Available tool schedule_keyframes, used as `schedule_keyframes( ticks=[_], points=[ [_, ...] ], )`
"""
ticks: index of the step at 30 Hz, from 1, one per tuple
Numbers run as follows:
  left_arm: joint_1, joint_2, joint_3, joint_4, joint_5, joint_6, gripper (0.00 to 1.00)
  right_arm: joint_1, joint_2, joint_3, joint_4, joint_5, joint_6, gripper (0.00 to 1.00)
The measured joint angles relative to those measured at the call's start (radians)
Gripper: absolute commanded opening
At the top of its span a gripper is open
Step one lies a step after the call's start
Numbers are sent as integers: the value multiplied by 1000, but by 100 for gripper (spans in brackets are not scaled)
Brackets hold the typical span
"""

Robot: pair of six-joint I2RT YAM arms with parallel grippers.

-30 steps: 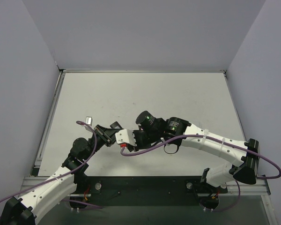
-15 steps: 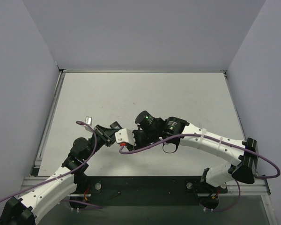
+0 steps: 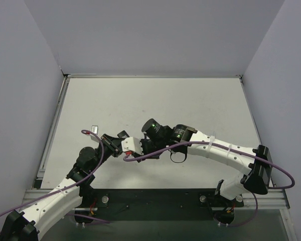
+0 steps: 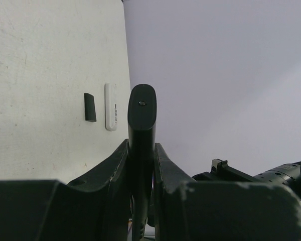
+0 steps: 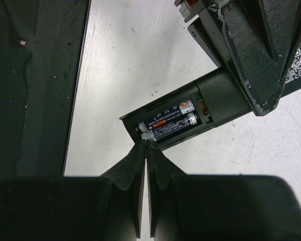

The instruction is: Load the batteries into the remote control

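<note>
- The batteries (image 5: 168, 124), two of them, lie side by side in the open compartment (image 5: 202, 107) of the remote control (image 5: 213, 86). Their printed labels face up.
- In the right wrist view the remote control runs from 8 o'clock up to 2 o'clock, raised off the table (image 3: 190, 100).
- The right gripper (image 5: 146, 144) has its jaws closed together with nothing between them. Its joined tips press against the pale end of the nearer battery, which sits at 1 o'clock from them.
- The left gripper (image 4: 140, 146) is clamped on the remote control, holding it on edge. The remote's rounded end sticks out past the fingers toward 12 o'clock.
- What has just changed: the right jaws, slightly parted a second ago, are now fully closed. I read this as a blunt point made for nudging the battery home. Both cells look in place, so the loading seems nearly done, with the cover not yet on.
- Against the earlier overhead frame, the right wrist has crept toward 9 o'clock, closer to the left gripper. The left arm has kept its pose.
- Farther out on the table, at 10 o'clock from the left gripper, lie a dark flat piece (image 4: 90, 107) and a white oblong piece (image 4: 111, 106). They sit just beside each other, and the dark one may be the cover.
</note>
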Motion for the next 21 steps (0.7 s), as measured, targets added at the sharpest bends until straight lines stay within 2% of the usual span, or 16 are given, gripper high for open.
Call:
schedule_keyframes(
  ticks=[8,14,21],
  points=[
    [3,0,0,-21,-6,50,0,0,55,22,-9,22,44,0],
    [3,-2,0,-31,6,82,0,-14,118,96,13,44,116,0],
    [3,-18,0,-38,5,144,0,-26,132,109,18,56,206,0]
  ],
)
